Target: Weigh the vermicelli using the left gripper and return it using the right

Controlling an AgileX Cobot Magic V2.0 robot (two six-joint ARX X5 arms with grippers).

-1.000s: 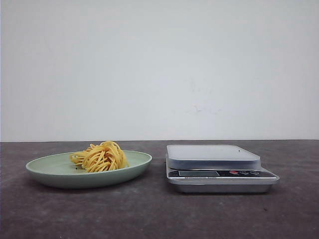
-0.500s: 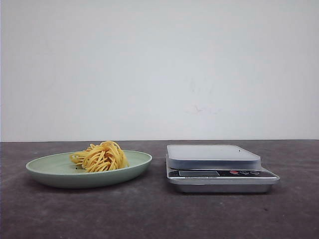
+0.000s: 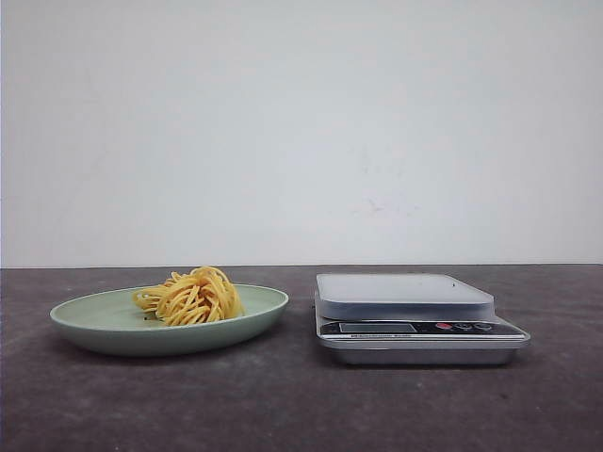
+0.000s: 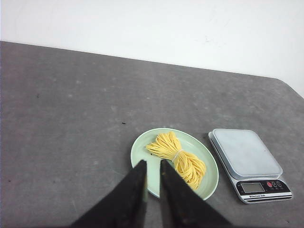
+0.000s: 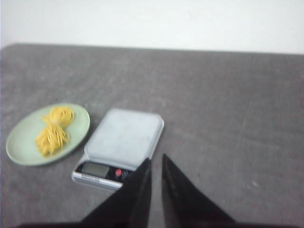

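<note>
The vermicelli (image 3: 193,297) is a yellow-orange nest lying in the middle of a pale green plate (image 3: 94,331) on the left of the dark table. It also shows in the left wrist view (image 4: 178,157) and the right wrist view (image 5: 53,129). My left gripper (image 4: 152,162) hangs high above the near rim of the plate (image 4: 140,151), its jaws shut with only a thin slit, holding nothing. My right gripper (image 5: 156,157) hangs high beside the scale's near right corner, also shut and empty. Neither gripper shows in the front view.
A silver kitchen scale (image 3: 405,294) with a flat platform and a front display stands right of the plate, a small gap between them. It also shows in both wrist views (image 4: 247,154) (image 5: 123,137). A white wall stands behind the table.
</note>
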